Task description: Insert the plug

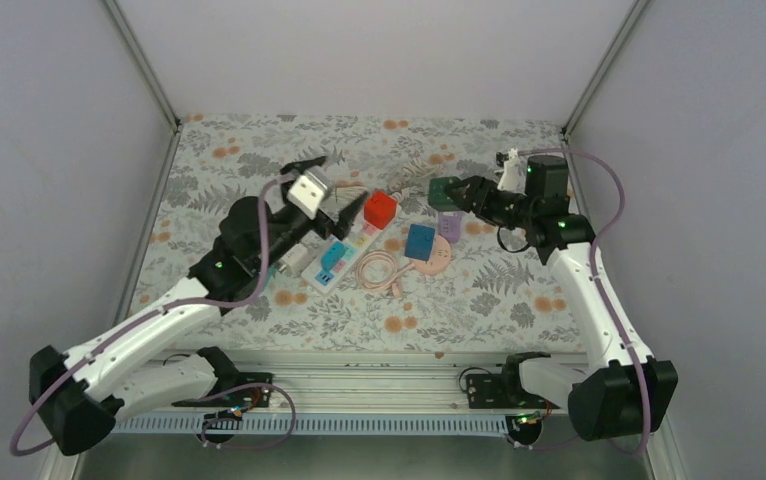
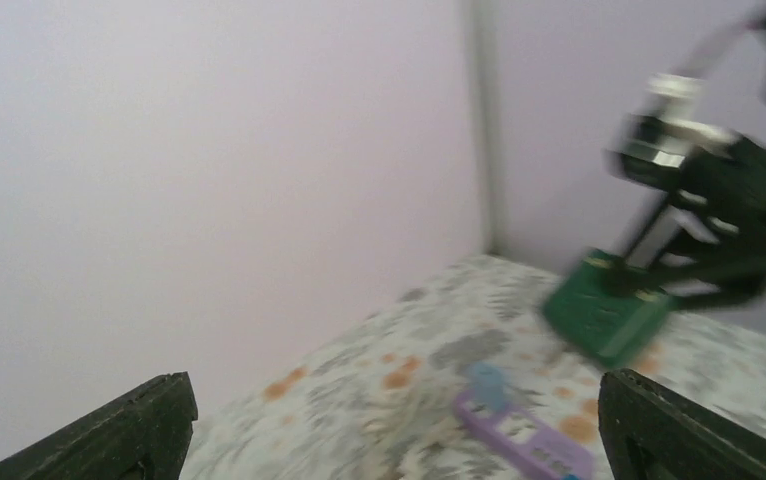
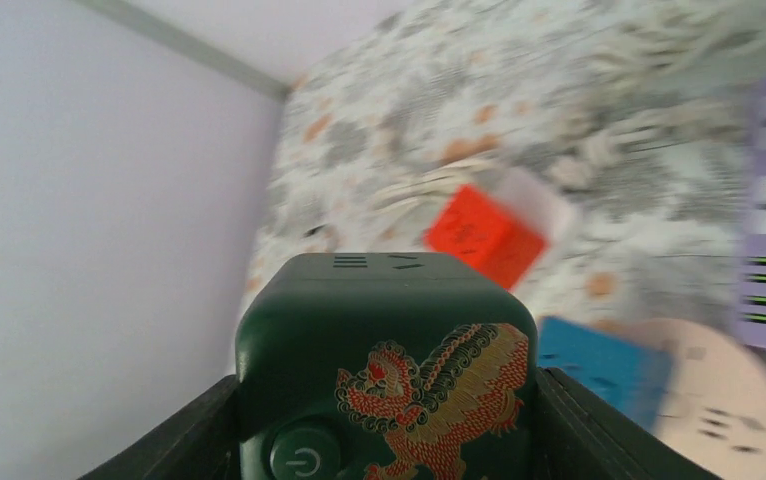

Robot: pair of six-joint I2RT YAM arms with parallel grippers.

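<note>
Right gripper (image 1: 462, 193), half closed, clamps the green plug (image 3: 387, 330) aloft at the far right, presumably for carrying to the strip (image 1: 344, 250); my left gripper (image 2: 389, 440) hangs wide open and empty near it.

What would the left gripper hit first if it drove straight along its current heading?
Likely the white back wall, beyond the left gripper's open jaws. The green cube in the right gripper sits off-line to the right. Blurred view, depth unclear.
</note>
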